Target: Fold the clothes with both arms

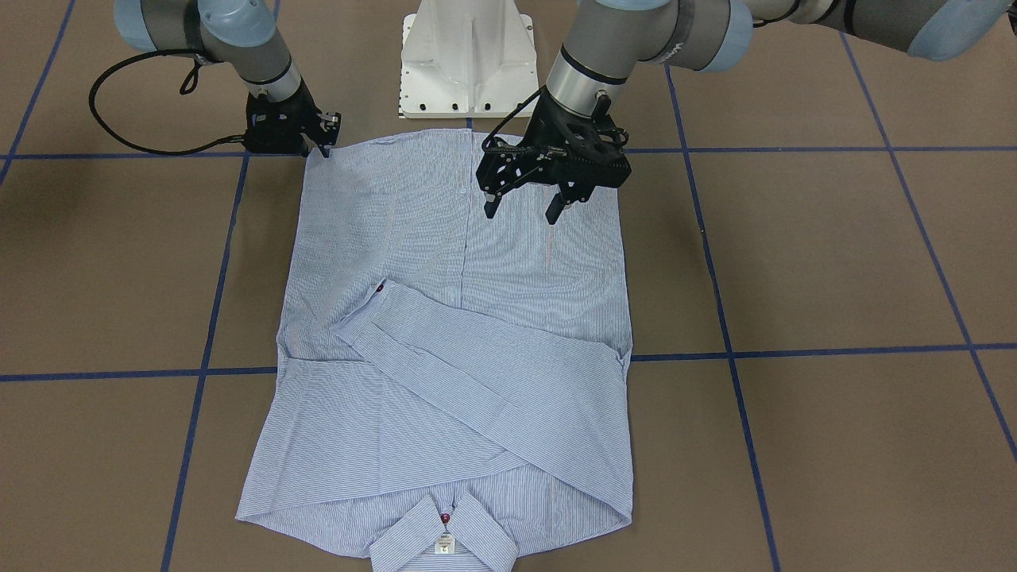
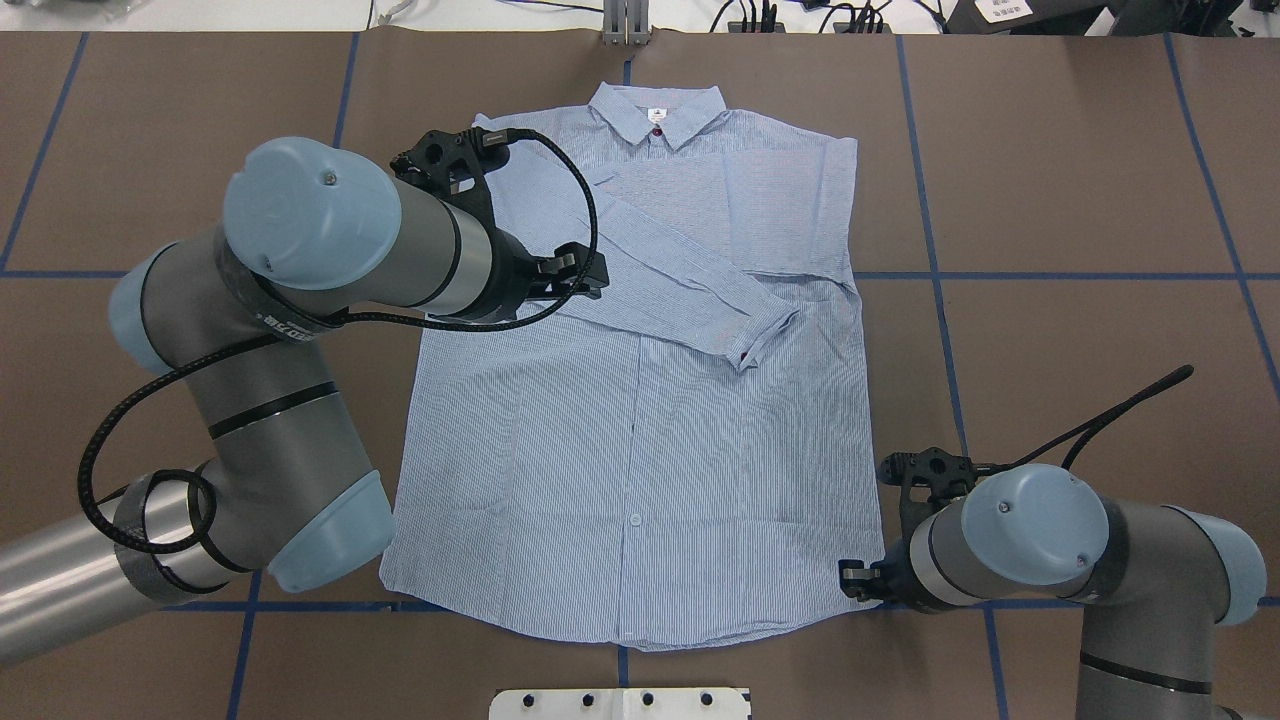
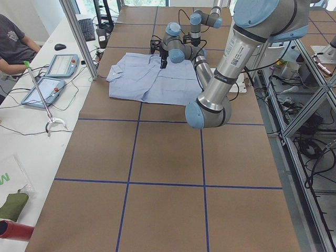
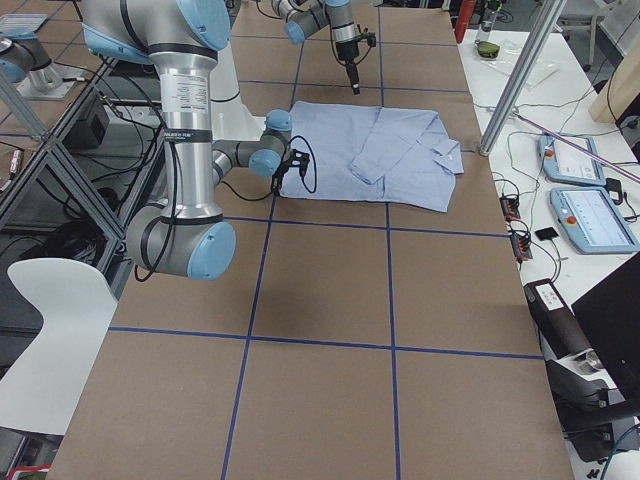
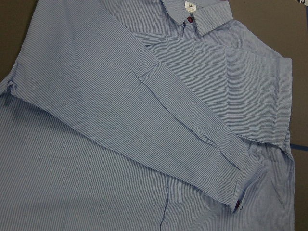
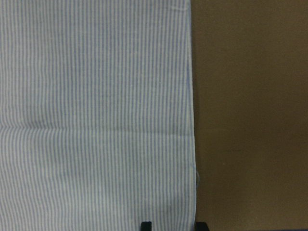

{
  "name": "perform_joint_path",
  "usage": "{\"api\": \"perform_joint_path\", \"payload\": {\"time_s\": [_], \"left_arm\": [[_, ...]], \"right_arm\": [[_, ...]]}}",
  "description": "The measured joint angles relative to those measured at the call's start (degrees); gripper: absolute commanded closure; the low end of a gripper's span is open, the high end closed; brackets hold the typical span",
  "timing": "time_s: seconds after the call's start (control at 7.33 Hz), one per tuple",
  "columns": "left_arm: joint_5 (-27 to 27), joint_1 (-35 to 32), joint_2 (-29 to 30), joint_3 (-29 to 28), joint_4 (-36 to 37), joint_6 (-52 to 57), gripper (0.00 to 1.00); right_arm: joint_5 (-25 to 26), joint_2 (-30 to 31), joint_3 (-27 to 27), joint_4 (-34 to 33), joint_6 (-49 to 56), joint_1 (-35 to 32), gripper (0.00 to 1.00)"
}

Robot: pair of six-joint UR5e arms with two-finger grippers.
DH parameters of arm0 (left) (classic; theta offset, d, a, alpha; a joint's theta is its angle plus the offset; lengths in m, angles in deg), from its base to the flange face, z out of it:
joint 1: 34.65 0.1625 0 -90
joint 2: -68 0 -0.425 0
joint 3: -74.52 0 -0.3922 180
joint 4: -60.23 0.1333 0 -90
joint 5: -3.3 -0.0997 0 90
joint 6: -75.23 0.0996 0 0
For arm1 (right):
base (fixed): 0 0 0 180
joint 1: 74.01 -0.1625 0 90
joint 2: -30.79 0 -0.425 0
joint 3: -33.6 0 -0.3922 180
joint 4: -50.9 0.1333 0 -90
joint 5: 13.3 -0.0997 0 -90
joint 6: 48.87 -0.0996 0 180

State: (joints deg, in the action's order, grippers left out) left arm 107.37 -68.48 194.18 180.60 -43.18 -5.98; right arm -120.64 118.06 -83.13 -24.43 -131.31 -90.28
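Observation:
The light blue striped shirt (image 1: 461, 318) (image 2: 640, 470) lies flat and front up, collar (image 2: 655, 110) on the far side. One sleeve is folded diagonally across the chest, its cuff (image 2: 762, 340) near the middle. My left gripper (image 1: 520, 210) (image 2: 585, 275) hovers open above the shirt, nothing between its fingers. My right gripper (image 1: 326, 147) (image 2: 855, 585) sits low at the near hem corner. In the right wrist view, its gripper (image 6: 173, 224) shows two fingertips apart, straddling the shirt's edge (image 6: 191, 120).
The white pedestal base (image 1: 467, 63) stands just behind the hem. Blue tape lines (image 2: 1050, 277) grid the brown table. At the far side, a side bench carries tablets (image 3: 60, 65) and cables, with a seated person (image 3: 13, 47) and a metal post (image 3: 79, 37).

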Motion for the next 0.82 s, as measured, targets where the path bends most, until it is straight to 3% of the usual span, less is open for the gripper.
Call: {"api": "perform_joint_path", "payload": {"time_s": [0.41,0.82], "left_arm": [[-0.1,0.0,0.0,0.1,0.0,0.0,0.07],[-0.3,0.1,0.0,0.1,0.0,0.0,0.07]], "right_arm": [[-0.2,-0.5,1.1,-0.1,0.0,-0.6,0.58],[-0.7,-0.9,2.1,-0.1,0.0,-0.9,0.64]]}}
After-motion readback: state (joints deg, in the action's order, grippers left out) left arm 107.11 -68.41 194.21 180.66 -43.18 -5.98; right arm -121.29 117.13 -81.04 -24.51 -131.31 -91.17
